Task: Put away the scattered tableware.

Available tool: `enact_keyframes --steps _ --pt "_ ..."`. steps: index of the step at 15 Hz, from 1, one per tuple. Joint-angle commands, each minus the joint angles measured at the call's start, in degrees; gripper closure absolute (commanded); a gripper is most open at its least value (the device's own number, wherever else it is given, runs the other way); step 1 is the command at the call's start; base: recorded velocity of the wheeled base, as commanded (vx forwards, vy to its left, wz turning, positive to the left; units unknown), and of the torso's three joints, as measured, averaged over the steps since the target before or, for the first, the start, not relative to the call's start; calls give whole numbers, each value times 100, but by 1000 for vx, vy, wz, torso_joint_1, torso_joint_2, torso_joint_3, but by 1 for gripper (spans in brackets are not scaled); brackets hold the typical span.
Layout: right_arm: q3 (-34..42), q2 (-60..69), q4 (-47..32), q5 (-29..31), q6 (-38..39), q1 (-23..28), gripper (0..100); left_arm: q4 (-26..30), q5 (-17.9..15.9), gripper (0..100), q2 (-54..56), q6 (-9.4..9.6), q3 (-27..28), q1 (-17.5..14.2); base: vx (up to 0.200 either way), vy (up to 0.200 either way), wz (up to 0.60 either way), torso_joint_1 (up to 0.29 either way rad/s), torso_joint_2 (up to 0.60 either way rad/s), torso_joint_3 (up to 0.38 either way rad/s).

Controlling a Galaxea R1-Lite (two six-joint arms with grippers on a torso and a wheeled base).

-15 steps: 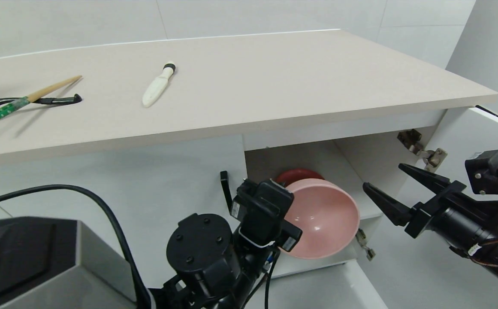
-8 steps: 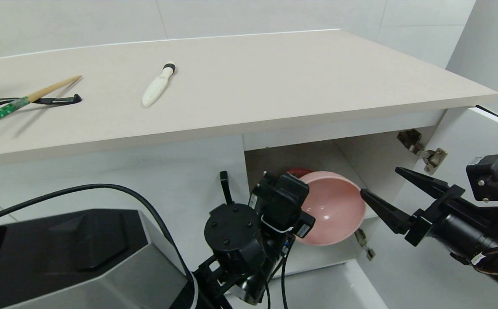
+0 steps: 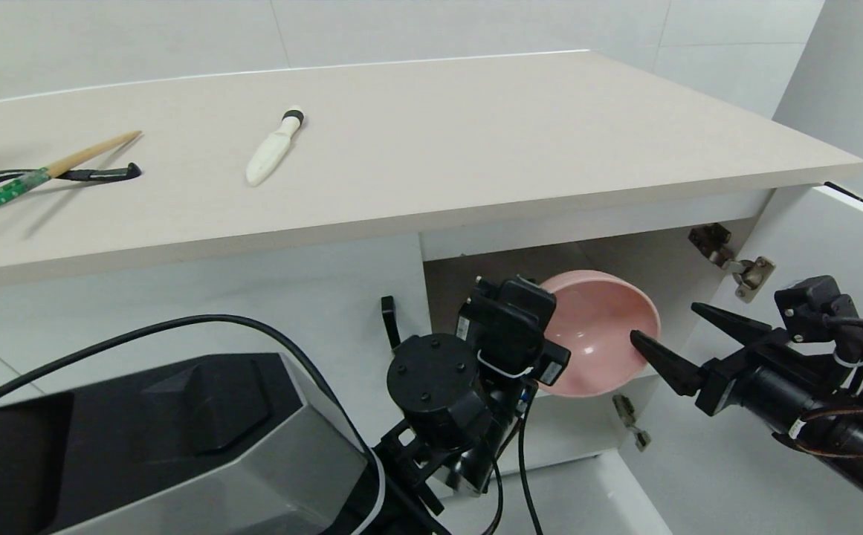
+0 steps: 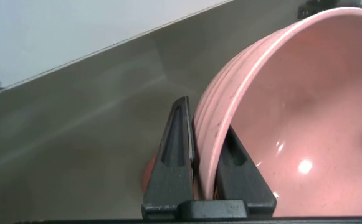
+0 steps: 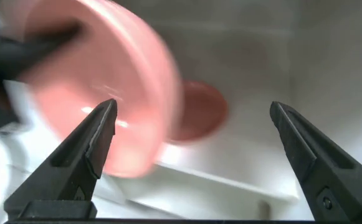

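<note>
A pink bowl is held tilted inside the open cabinet under the counter. My left gripper is shut on its rim, one finger outside and one inside. A red dish lies on the cabinet shelf behind the pink bowl. My right gripper stands open just right of the bowl, at the cabinet mouth, with nothing between its fingers. On the counter lie a white knife with a black end and wooden chopsticks.
The cabinet door hangs open at the right, with hinges on the frame. A black cable lies by the chopsticks at the counter's left. The beige countertop overhangs the cabinet opening.
My left arm has carried the pink bowl farther into the cabinet, now covering the red dish in the head view. The right gripper shifted slightly, staying open.
</note>
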State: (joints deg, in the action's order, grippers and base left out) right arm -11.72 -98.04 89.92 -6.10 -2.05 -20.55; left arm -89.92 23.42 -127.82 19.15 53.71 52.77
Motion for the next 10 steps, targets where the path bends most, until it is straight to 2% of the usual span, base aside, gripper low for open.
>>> enact_keyframes --steps 1,4,10 --pt "-24 -146 8 3 -6 25 0 -8 5 100 20 -8 87 5 0 0 0 0 0 0" --pt "-129 -110 8 3 11 25 0 -8 14 100 -24 -78 359 84 0 0 0 0 0 0" --pt "-182 48 8 12 55 25 0 -8 14 100 -24 -184 412 110 0 0 0 0 0 0"
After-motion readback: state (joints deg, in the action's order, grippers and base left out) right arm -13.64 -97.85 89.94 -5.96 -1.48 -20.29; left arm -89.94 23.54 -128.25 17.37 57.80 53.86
